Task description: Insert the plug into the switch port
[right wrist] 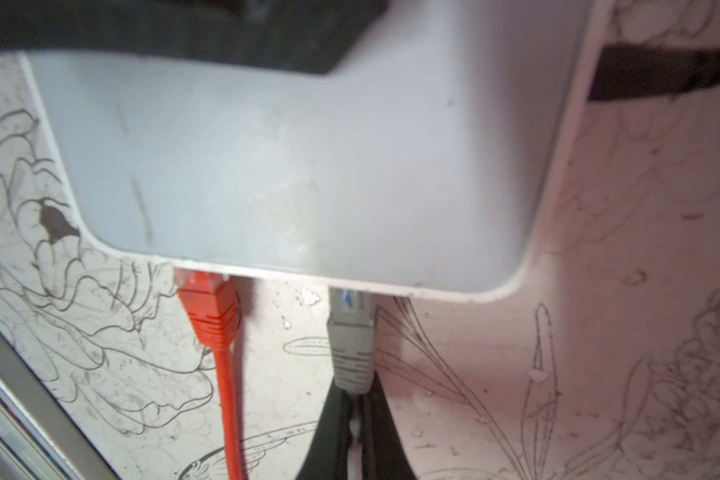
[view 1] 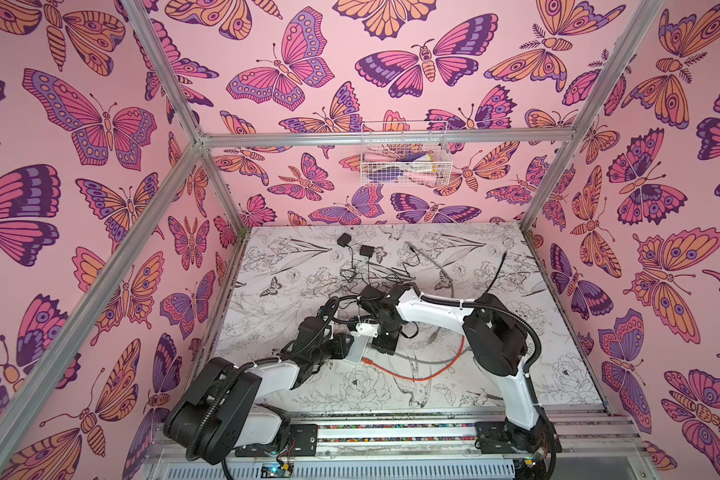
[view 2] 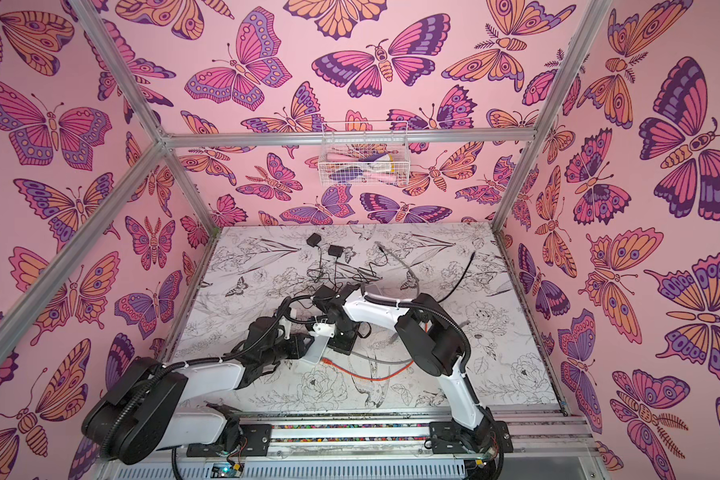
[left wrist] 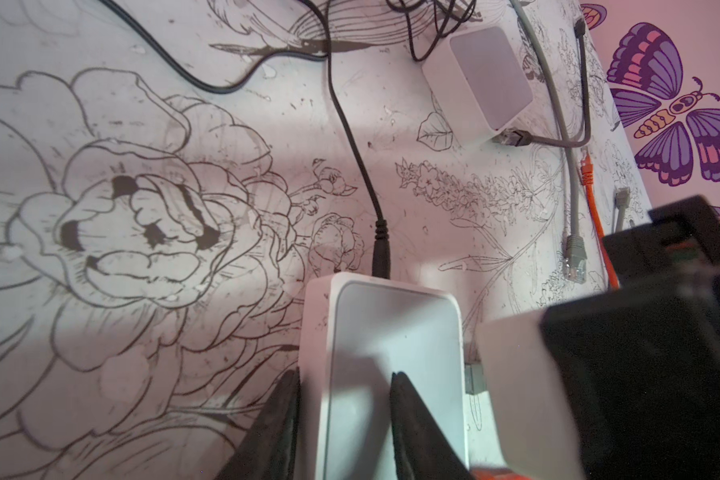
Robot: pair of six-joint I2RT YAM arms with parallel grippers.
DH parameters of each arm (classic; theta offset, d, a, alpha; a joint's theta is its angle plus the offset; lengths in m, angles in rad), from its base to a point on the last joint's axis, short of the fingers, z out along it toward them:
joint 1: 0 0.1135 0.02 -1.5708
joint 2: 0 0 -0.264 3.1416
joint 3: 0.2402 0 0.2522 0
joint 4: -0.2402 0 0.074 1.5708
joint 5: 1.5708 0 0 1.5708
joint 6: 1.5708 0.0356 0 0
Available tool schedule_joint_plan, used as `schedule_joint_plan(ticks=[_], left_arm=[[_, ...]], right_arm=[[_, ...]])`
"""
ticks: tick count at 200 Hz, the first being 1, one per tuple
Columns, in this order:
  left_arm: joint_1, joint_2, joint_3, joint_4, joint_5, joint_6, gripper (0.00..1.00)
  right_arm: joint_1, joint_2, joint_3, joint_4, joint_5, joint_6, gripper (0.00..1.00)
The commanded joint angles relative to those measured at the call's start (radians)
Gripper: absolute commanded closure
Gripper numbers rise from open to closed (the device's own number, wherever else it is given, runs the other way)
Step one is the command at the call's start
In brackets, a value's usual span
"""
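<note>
Smooth matt plastic switch (right wrist: 292, 174), rubbery plug (right wrist: 350, 345)

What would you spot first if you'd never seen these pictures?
Big pink butterfly walls surround everything. In the middle, the left gripper holds a white switch. The right gripper pinches a gray plug at the switch's edge, beside an orange plug.

Walled in pink butterfly wallpaper (view 1: 100, 137), braced with aluminium frame rails (view 1: 287, 139). Hung on the back wall: white wire basket (view 1: 406, 156). Below, desk (view 1: 537, 374) printed with black-line flowers. Lit softly, evenly.
</note>
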Motion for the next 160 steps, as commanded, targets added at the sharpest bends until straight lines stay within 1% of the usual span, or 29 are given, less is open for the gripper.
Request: schedule_joint_plan(ticks=[1, 36, 70, 160], left_arm=[[-0.044, 0.016, -0.011, -0.089, 0.162, 0.020, 0.62], [-0.059, -0.003, -0.015, -0.091, 0.164, 0.027, 0.62], [-0.076, 0.008, -0.007, -0.091, 0.169, 0.033, 0.62], [-0.112, -0.028, -0.022, -0.091, 0.165, 0.033, 0.62]], right_arm=[[0.003, -0.051, 0.011, 0.241, -0.073, -0.014, 1.00], [0.003, -0.069, -0.043, 0.310, -0.098, 0.011, 1.00], [0.001, -0.095, -0.099, 0.395, -0.102, 0.047, 1.00], [0.002, -0.142, -0.167, 0.540, -0.147, 0.128, 1.00]])
